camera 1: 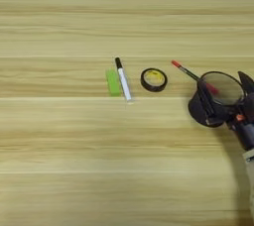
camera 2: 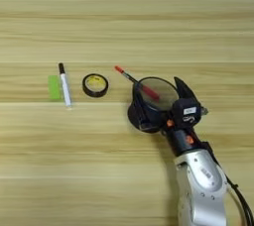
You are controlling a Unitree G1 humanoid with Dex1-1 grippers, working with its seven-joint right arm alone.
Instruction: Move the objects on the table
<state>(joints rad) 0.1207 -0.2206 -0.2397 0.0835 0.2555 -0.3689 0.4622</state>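
Right pincer [camera 2: 158, 105] open at the tilted black mesh pen cup [camera 2: 149, 107] on the desk [camera 2: 127, 22].
A red-capped pen [camera 2: 136, 83] lies on the desk, partly behind the cup; left of the cup lie the tape roll [camera 2: 95, 84], then white marker [camera 2: 65, 91] and green block [camera 2: 54, 87].

Right gripper [camera 2: 159, 102] open at the black mesh pen cup [camera 2: 149, 105], on the wooden worktop [camera 2: 127, 27].

The cup stands tilted; one black finger lies outside its rim at the left, the other outside at the right. A thin red-capped pen [camera 2: 128, 77] lies on the worktop behind it, pointing toward upper left. Well to the left lie a black tape roll [camera 2: 95, 84], a white marker [camera 2: 65, 90] and, touching it, a green block [camera 2: 53, 87].
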